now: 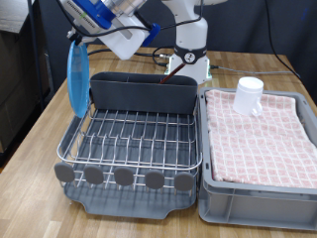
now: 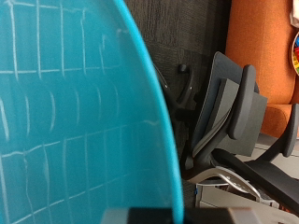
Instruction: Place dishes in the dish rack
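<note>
My gripper (image 1: 75, 40) is high at the exterior view's top left, shut on the top rim of the bright-blue plate (image 1: 75, 79). The plate hangs on edge above the left side of the dish rack (image 1: 134, 139), a silver wire grid on a dark grey tray. In the wrist view the plate (image 2: 75, 112) fills most of the picture. The small white cup (image 1: 250, 95) stands upside down on the pink checked cloth at the right. The wooden spoon stands in the grey cutlery caddy.
The grey cutlery caddy (image 1: 144, 91) stands along the rack's far edge and round grey discs (image 1: 124, 177) along its near edge. The grey crate (image 1: 260, 188) with the cloth adjoins the rack's right side. The robot base (image 1: 190, 55) stands behind. Office chairs (image 2: 238, 112) show beyond.
</note>
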Tool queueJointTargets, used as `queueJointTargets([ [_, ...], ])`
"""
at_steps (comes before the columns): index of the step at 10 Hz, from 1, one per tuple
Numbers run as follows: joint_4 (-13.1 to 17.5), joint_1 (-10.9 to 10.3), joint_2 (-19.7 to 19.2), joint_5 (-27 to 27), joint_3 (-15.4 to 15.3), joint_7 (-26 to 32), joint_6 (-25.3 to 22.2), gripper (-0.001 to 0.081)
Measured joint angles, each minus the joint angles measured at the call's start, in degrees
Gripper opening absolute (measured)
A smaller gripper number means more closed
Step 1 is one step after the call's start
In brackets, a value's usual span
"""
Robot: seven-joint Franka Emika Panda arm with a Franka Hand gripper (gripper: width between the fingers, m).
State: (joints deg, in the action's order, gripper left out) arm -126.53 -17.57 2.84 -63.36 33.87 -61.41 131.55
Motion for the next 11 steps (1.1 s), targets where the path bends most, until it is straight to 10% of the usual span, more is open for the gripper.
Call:
queueJointTargets([
  [11,-3.32,0.01,-6.19,-1.79,1.69,-7.70,7.56,0.0019],
])
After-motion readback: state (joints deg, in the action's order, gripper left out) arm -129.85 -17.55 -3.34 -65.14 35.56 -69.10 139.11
